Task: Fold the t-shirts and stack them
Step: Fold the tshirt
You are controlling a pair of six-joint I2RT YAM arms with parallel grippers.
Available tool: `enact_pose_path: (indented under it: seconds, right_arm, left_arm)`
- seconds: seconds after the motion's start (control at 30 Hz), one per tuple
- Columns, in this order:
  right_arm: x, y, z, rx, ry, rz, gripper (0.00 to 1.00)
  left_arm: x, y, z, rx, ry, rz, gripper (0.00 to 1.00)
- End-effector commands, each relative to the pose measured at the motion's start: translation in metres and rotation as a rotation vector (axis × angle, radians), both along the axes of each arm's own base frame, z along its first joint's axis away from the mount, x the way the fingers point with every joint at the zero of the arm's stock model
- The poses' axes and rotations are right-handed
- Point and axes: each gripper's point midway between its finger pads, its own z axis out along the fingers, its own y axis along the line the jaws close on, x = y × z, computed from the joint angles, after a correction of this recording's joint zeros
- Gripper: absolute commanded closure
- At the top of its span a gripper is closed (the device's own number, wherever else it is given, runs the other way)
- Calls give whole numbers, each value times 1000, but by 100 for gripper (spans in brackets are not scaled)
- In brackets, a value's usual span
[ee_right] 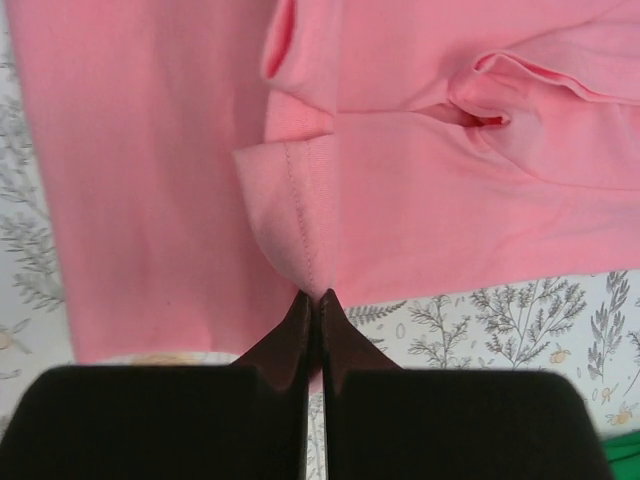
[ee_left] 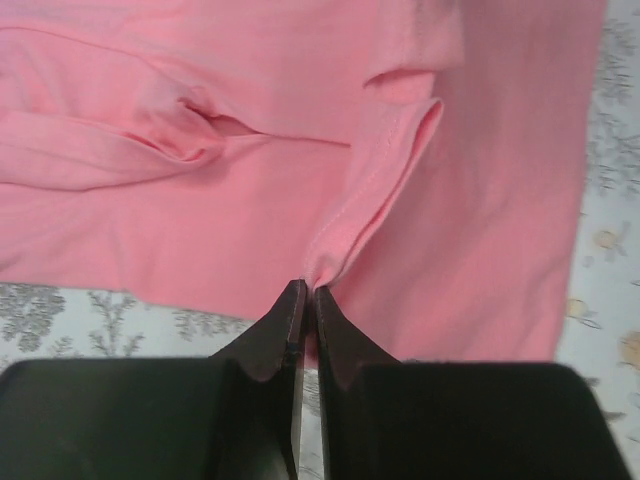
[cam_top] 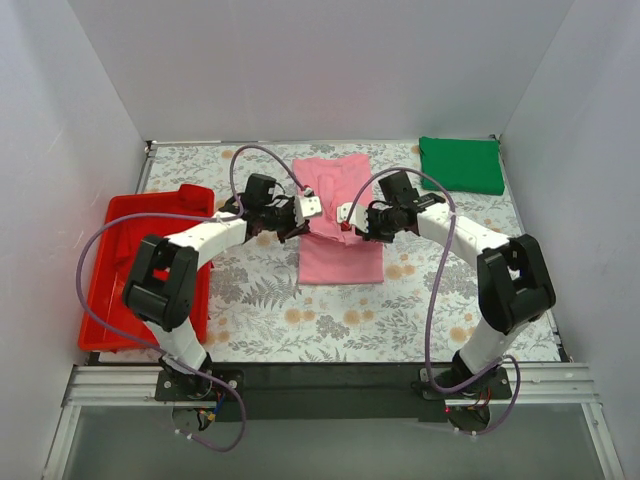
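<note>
The light pink t-shirt lies on the floral cloth in the middle of the table, its sleeves folded in. My left gripper is shut on a pinch of its left edge, seen close in the left wrist view with the pink t-shirt rising from the fingertips. My right gripper is shut on a hemmed fold at its right edge, seen in the right wrist view with the pink t-shirt. The dark green t-shirt lies folded at the back right.
A red plastic tray sits at the left edge of the table. White walls close in the back and both sides. The floral cloth covers the table surface.
</note>
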Motion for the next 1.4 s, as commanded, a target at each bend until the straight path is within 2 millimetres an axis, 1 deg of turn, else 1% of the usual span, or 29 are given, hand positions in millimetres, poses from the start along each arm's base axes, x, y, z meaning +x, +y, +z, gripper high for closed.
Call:
enact_pose_path:
  seconds: [0.0,0.03,0.07,0.1,0.13,0.17,0.27,0.33,0.37,0.43,0.63,0.8,0.83,0.87,0.9,0.93,0.97,1.0,1.03,1.07,1.1,1.13,1.17,1.2,1.23,1.27,1.3,1.33,1.37]
  right_arm:
    - [36,9,12,26,-95,44,99]
    - [48,11,10,28,-107,40,99]
    - [54,12,9,29,-109,37,99]
    - [60,11,8,30,-108,29,99]
    - [70,13,14,38,-126,24,99]
    - [76,11,6,27,-117,20,99]
    - [93,10,3,24,-128,12,99]
    - [98,11,-5,21,-116,11,99]
    - [102,11,-4,24,-120,6,99]
    - [104,12,-10,20,-111,6,99]
    - [113,15,-16,26,-120,-5,99]
    - [118,16,-18,24,-126,-19,99]
    - [119,16,-18,30,-124,-29,98]
    - [120,16,-15,34,-131,-35,90]
    - [123,17,-11,39,-146,-40,87]
    - [127,18,-4,48,-161,-48,83]
    - [130,17,2,57,-169,-70,77]
    - [133,17,7,60,-182,-82,68]
    - [138,18,21,75,-208,-92,63]
    - [140,18,29,88,-213,-113,61]
    - [140,18,35,97,-220,-117,57]
    - [141,16,50,110,-245,-125,57]
    - [139,15,54,112,-250,-129,57]
    - [136,13,57,114,-248,-140,57]
    - [131,9,71,126,-269,-142,58]
    - [116,4,59,107,-228,-137,59]
    - [105,3,59,112,-218,-107,61]
    - [93,1,73,127,-233,-89,62]
    - [79,-1,68,127,-204,-74,62]
  left_arm:
    - [40,-5,24,-39,-112,-13,100]
    - [49,-4,18,-35,-109,-2,100]
    - [58,-5,21,-42,-124,4,100]
    - [63,-5,13,-34,-115,10,100]
    - [69,-4,13,-39,-123,14,100]
    - [73,-4,11,-35,-126,17,100]
    - [85,-2,3,-31,-127,29,100]
    - [92,-1,-2,-30,-126,38,100]
    - [93,-2,-2,-33,-124,38,100]
    - [98,-1,-4,-34,-127,49,100]
    - [102,3,-17,-19,-117,63,100]
    - [106,6,-19,-14,-106,92,100]
    - [108,8,-20,-5,-109,104,93]
    - [110,9,-21,3,-109,114,91]
    - [112,12,-21,9,-112,128,87]
    - [115,13,-19,8,-105,150,76]
    - [120,14,-13,4,-111,171,71]
    - [123,18,-5,-7,-114,188,67]
    - [124,19,1,-26,-100,208,59]
    - [125,20,10,-44,-101,215,56]
    - [124,20,24,-66,-112,223,55]
    - [123,23,30,-78,-102,235,55]
    - [120,24,37,-99,-81,249,53]
    - [110,25,47,-114,-80,244,53]
    - [103,26,52,-121,-80,236,53]
    - [92,26,54,-126,-78,214,53]
    - [70,26,56,-142,-60,177,53]
    - [55,25,54,-149,-42,148,53]
    - [41,25,52,-153,-26,126,53]
